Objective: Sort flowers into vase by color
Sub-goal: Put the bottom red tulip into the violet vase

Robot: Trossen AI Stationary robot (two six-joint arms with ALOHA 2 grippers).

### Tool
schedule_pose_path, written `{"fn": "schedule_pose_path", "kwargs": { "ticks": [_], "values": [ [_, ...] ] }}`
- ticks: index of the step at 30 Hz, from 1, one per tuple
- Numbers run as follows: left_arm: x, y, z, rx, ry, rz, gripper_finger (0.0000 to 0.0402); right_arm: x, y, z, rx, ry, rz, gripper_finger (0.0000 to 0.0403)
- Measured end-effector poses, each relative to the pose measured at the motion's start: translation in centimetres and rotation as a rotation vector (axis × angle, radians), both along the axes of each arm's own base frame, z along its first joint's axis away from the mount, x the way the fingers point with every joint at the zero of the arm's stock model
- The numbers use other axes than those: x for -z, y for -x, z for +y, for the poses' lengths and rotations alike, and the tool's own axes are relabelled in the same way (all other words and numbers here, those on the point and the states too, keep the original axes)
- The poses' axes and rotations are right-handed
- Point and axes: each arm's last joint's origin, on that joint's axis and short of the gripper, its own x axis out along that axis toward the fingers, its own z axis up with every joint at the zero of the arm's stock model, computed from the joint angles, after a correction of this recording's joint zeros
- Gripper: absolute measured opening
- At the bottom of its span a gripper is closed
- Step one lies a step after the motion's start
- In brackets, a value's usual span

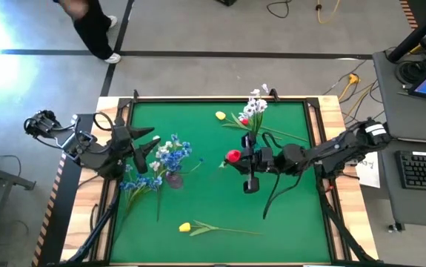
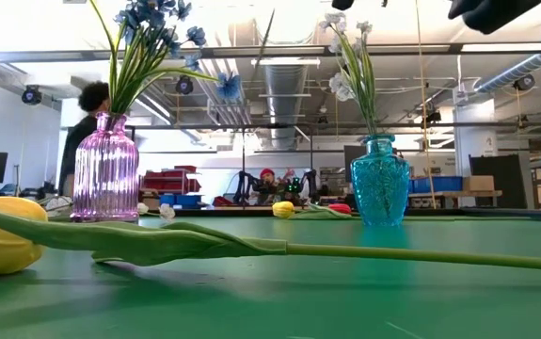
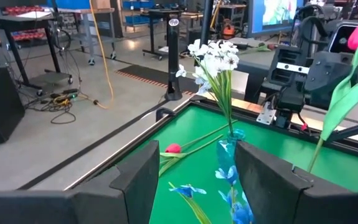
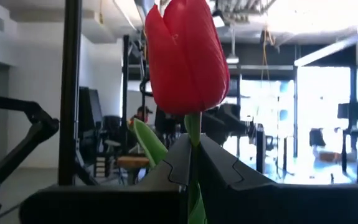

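Observation:
My right gripper (image 1: 244, 157) is shut on a red tulip (image 4: 185, 56) and holds it above the table's middle, near the teal vase (image 2: 380, 179) that holds white flowers (image 3: 213, 56). My left gripper (image 3: 194, 168) hovers open at the table's left, beside the purple vase (image 2: 105, 169) with blue flowers (image 1: 172, 152) standing in it. More blue flowers (image 1: 135, 184) lie flat on the table near that vase. One yellow tulip (image 1: 185, 227) lies on its side at the near edge. Another yellow tulip (image 1: 220, 115) and a red flower (image 1: 244, 120) lie at the far side. My right gripper pinches the red tulip's green stem (image 4: 193, 127) between its two fingers, just below the bud. The fingers come from the table's right, slanting upward, and lie across the stem. The bud stands upright above the fingers and the stem (image 3: 328, 124) hangs below, clear of the table.
The table's raised rim (image 1: 198, 100) runs along the far edge. A monitor and a keyboard (image 1: 424, 170) stand on a bench at the right. A person's legs (image 1: 94, 30) show beyond the far left corner. Bare green surface lies at the near right (image 1: 294, 230).

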Motion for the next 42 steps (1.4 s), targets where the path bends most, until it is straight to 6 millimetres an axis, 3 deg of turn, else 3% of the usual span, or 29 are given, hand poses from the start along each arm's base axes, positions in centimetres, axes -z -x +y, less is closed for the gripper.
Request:
{"fn": "schedule_pose_path", "kwargs": {
  "ticks": [11, 18, 42],
  "values": [
    [0.9, -1.4, -0.9, 0.029, 0.051, 0.023, 0.0197, 1.7, -1.0, 1.1, -0.043, -0.028, 0.028, 0.0013],
    [1.3, -1.8, -1.2, 0.034, 0.031, 0.057, 0.0197, 1.7, -2.3, 1.5, -0.043, -0.025, 0.011, 0.0013],
    [2.5, 1.9, 0.7, 0.056, 0.056, 0.203, 0.0197, 0.2, -10.9, 2.7, 0.055, 0.086, -0.089, 0.0013]
  ]
}}
